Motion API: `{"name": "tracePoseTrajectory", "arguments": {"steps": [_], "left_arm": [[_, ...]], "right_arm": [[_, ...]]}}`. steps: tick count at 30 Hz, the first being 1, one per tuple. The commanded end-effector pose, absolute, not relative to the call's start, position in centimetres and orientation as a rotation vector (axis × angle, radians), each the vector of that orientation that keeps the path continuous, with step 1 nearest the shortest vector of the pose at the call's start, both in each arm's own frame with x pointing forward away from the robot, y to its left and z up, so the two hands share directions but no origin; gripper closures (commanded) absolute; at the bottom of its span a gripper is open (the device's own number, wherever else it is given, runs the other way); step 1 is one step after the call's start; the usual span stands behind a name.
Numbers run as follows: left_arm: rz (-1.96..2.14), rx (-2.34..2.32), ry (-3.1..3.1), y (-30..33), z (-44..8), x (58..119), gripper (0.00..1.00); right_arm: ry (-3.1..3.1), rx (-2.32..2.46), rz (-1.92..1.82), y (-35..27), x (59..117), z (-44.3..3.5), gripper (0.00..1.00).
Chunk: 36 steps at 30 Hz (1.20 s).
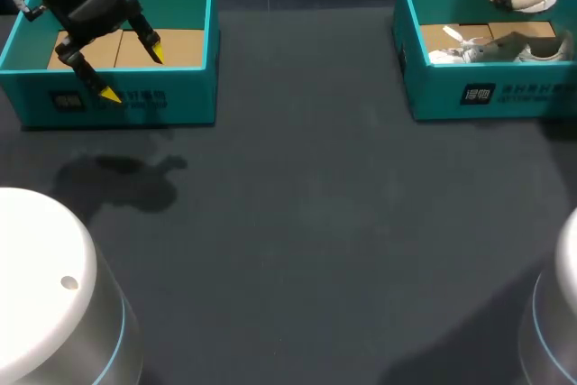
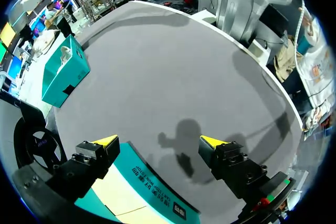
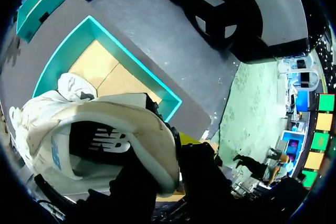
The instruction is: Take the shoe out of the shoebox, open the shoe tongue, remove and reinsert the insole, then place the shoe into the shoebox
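The shoe [image 3: 100, 129] is held clear above its shoebox [image 1: 487, 96], clamped by the right end effector [image 3: 181, 148]. The take-out is judged all but done, with tongue, insole and return left. The left end effector [image 2: 158, 141] hangs wide open over the other shoebox [image 1: 126, 101].

The shoe [image 3: 105, 124] hides most of the right pincer [image 3: 181, 148]; the head view crops the right shoebox [image 1: 433, 96].
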<state>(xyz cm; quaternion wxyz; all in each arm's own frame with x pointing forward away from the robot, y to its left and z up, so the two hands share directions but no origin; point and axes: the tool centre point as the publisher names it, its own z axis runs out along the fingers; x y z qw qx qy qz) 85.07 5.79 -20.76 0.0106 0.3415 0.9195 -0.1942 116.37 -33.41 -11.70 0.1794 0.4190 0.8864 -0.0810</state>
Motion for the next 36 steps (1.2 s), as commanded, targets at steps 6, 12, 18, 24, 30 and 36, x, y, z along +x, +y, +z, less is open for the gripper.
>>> {"name": "tracePoseTrajectory", "arguments": {"steps": [6,12,18,24,30,36], "left_arm": [[-0.604,1.068,2.870,5.8,-20.8,85.1,0.00],[-0.604,1.068,2.870,5.8,-20.8,85.1,0.00],[-0.604,1.068,2.870,5.8,-20.8,85.1,0.00],[-0.604,1.068,2.870,5.8,-20.8,85.1,0.00],[-0.604,1.068,2.870,5.8,-20.8,85.1,0.00],[-0.604,1.068,2.870,5.8,-20.8,85.1,0.00]], "right_arm": [[2.366,1.555,-0.315,-33.1,117.1,-11.2,1.00],[2.328,1.633,-0.287,-33.4,117.1,-11.4,1.00],[2.173,1.817,-0.236,-33.7,116.5,-12.9,1.00],[2.039,1.901,-0.145,-33.5,115.7,-14.0,1.00],[2.038,1.899,-0.129,-33.5,115.6,-14.1,1.00],[2.038,1.899,-0.129,-33.5,115.6,-14.1,1.00]]}}
